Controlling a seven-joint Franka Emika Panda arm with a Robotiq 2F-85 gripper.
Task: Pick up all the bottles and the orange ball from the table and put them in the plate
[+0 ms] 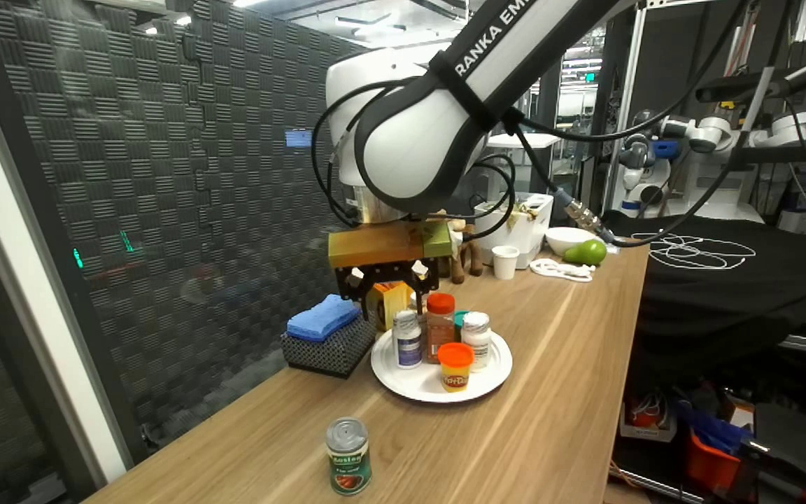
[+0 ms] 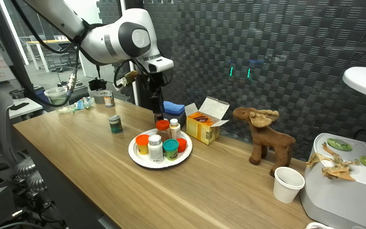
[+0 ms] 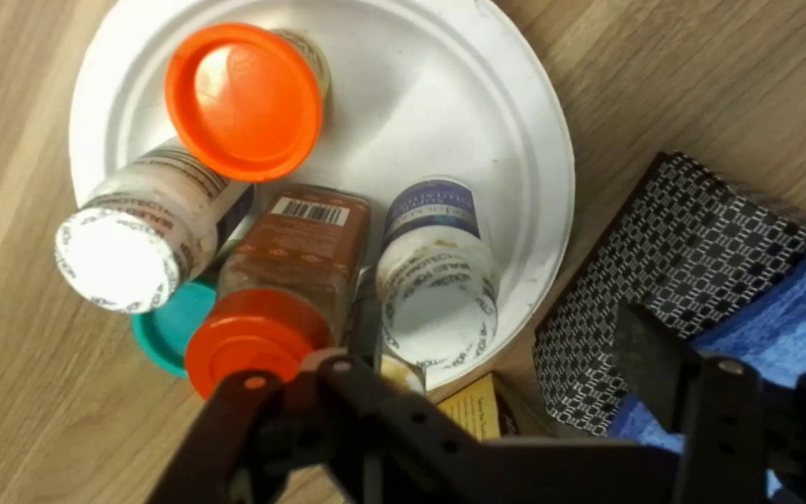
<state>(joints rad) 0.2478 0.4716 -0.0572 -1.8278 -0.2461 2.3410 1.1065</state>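
The white plate [image 1: 403,388] holds several bottles and jars. Among them are a white bottle with a purple label [image 3: 438,280], a red-orange-capped jar [image 1: 441,329], another white bottle [image 1: 475,343], an orange-lidded tub [image 1: 455,367] and a teal-lidded tub [image 2: 171,149]. Behind these, an exterior view gives a slim white-capped bottle [image 2: 175,128] and the orange ball [image 2: 181,144], reddish there, both on the plate. My gripper [image 3: 501,336] is open low over the plate's edge. Its left finger in the wrist view lies between the jar and the purple-labelled bottle; the right finger is well apart from that bottle.
Close to the plate are a yellow carton [image 2: 202,128] with raised flaps and a patterned box [image 1: 329,346] topped by a blue cloth [image 1: 322,318]. A tin can [image 1: 348,455] stands on the wooden table [image 2: 106,152]. Farther along are a plush moose [image 2: 268,136] and paper cups [image 2: 288,184].
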